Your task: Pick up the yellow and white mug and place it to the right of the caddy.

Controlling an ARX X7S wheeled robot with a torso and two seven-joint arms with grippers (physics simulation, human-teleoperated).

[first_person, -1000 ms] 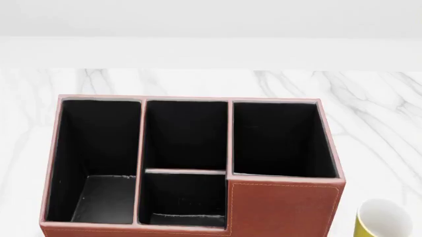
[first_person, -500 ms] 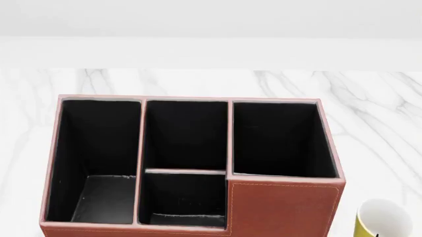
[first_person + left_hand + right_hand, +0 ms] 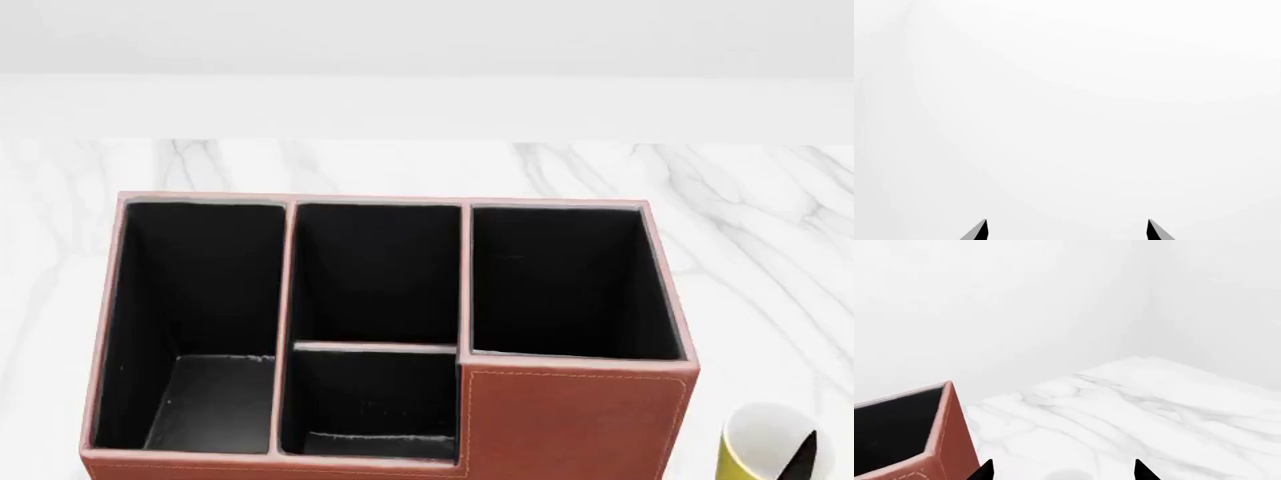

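Now the right claw (image 3: 1062, 471) hovers wide (tips apart) over the yellow and white mug (image 3: 763, 443) beside the caddy (image 3: 574, 420).

A white marble counter (image 3: 747, 220) fills the lower part of the head view, grey veins running across its pale top. Its far edge meets a plain white wall (image 3: 427, 40), with a lighter band just above that edge. From the right wrist view the same veined counter (image 3: 1154, 410) stretches away to bare white walls (image 3: 987, 305) meeting at a soft corner. Light is even and bright, shadows faint. The left wrist view shows only blank white.
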